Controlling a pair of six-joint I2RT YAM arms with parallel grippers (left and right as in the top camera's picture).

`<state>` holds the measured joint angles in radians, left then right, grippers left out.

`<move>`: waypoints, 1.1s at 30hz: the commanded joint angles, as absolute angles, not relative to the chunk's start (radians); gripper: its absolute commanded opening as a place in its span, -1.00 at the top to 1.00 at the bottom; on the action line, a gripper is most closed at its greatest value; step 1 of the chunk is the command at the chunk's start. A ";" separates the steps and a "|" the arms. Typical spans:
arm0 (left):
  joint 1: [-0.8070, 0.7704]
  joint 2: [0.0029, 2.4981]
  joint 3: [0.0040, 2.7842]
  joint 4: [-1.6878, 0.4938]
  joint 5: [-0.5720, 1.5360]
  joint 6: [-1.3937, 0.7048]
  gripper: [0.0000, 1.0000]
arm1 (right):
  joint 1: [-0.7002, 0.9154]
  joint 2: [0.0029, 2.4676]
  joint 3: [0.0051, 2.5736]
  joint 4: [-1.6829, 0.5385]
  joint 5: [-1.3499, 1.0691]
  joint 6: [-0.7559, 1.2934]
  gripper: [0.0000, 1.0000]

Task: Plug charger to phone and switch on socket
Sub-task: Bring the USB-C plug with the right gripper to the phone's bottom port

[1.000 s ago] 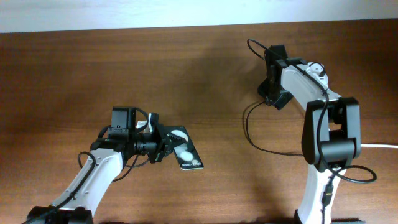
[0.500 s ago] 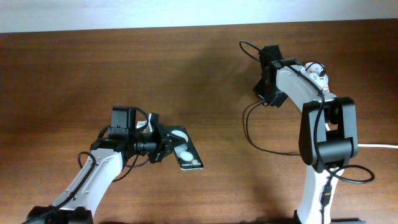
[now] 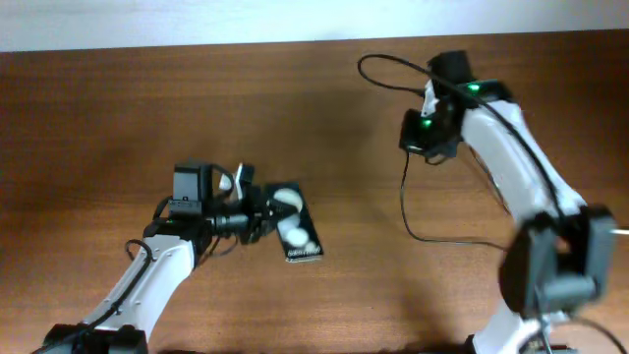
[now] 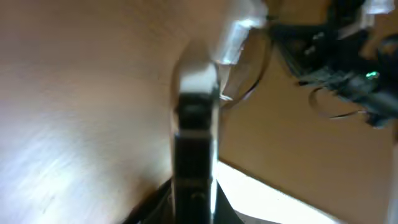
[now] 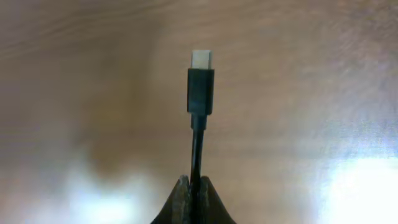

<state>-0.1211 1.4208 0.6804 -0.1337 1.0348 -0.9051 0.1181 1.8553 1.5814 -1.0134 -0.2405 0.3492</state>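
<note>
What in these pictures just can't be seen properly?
- The socket: overhead, hidden behind the right arm.
- Port on the phone: left wrist view, blur smears it.
- The right gripper: right wrist view, bottom edge cuts off all but the fingertips.
- Far end of the charger: overhead, it passes behind the right arm.

Lab: robot arms (image 3: 511, 157), wooden table (image 3: 118, 108)

Motion blur smears the edge-on phone (image 4: 196, 143) in the left wrist view; the charger (image 5: 200, 93) cable vanishes into the right gripper (image 5: 196, 190), cropped at the bottom edge.
</note>
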 commanded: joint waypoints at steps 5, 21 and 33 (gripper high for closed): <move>-0.117 1.589 0.706 0.493 1.269 -1.246 1.00 | 0.177 1.539 1.593 -1.298 -0.415 0.127 0.92; -0.093 1.735 0.873 0.801 1.197 -1.506 1.00 | 0.699 1.445 1.505 -1.235 -0.300 0.326 0.92; -0.075 1.735 0.873 0.801 1.199 -1.442 1.00 | 0.781 1.451 1.468 -1.127 -0.091 0.454 0.92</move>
<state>-0.0780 1.7412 0.8490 0.7906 1.1969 -1.4700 0.7753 1.4612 1.4742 -1.1336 -0.1085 0.4240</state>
